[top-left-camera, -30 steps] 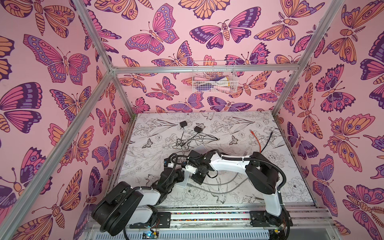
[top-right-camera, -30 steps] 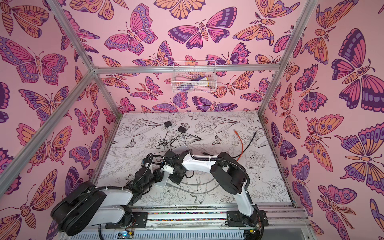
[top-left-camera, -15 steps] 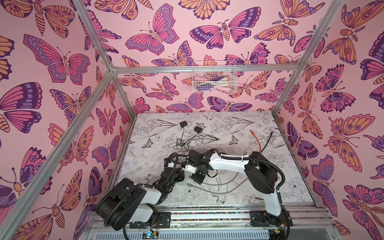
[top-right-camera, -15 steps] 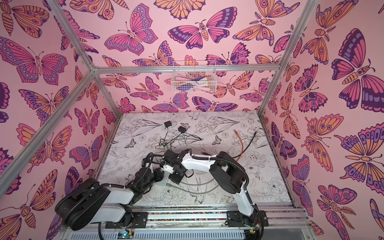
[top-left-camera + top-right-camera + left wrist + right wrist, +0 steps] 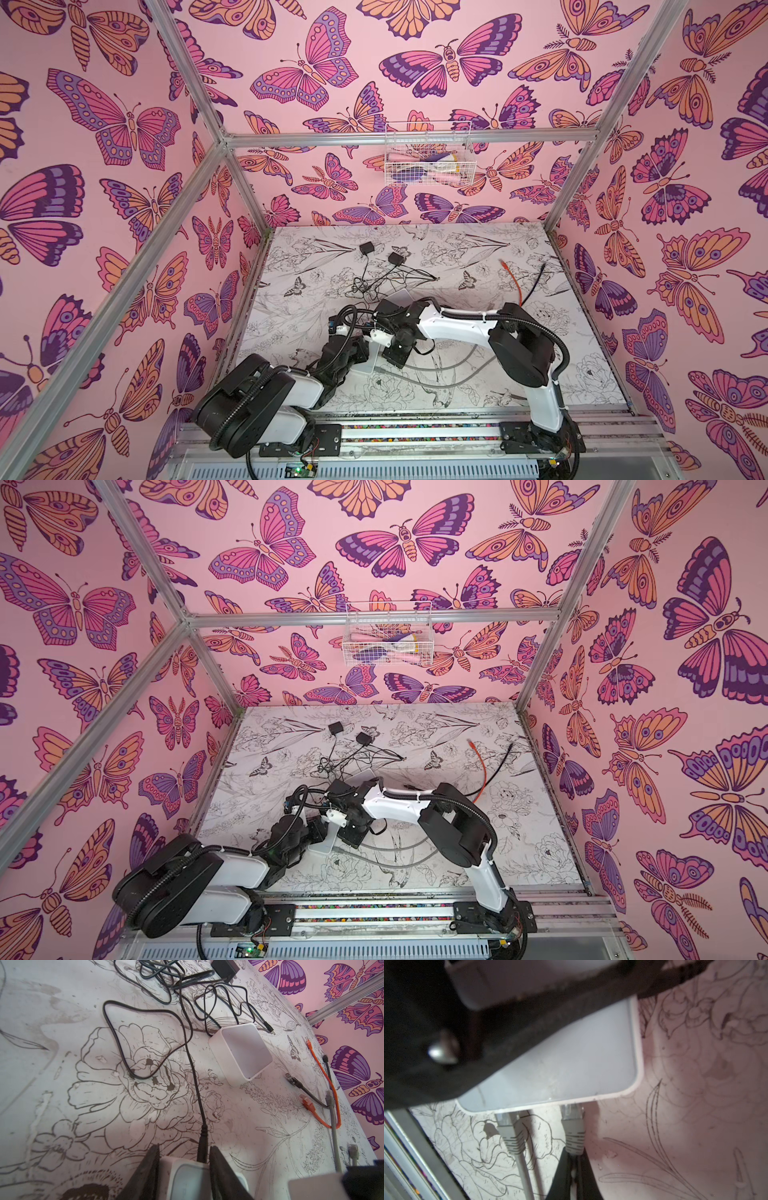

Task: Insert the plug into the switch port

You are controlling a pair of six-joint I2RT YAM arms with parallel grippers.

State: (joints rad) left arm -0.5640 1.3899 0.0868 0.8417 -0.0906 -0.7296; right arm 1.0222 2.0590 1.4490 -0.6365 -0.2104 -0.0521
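**Plug insertion, late stage.** The grey ribbed network plug [image 5: 573, 1124] sits at the near edge of the flat white rectangular plastic switch [image 5: 571, 1059]. Its clear head has entered a port about as deep as that of the second grey plug [image 5: 508, 1132], which is seated in the port beside it. The right claw [image 5: 574, 1157] is pinched fully together on the tail of the plug's boot. The left claw [image 5: 184, 1153], jaws part-way apart, clamps the switch by its two sides at the far end, beside the black power lead [image 5: 193, 1076] plugged in there. The switch lies near the middle of the flower-printed white worktop [image 5: 582, 332], slightly left and towards the near edge, under the two meeting wrists.

**Judged progress:** the plug is grasped, aligned and apparently in the port; whether its latch has caught cannot be told. **Left to do:** a last push if needed, then release by both claws.

**Farther out:** a second white square box [image 5: 241, 1053] beyond the switch, an orange patch cable [image 5: 307, 1104] with dark and grey loose cables at the far right, and two small black power adapters [image 5: 365, 248] with tangled leads towards the far wall
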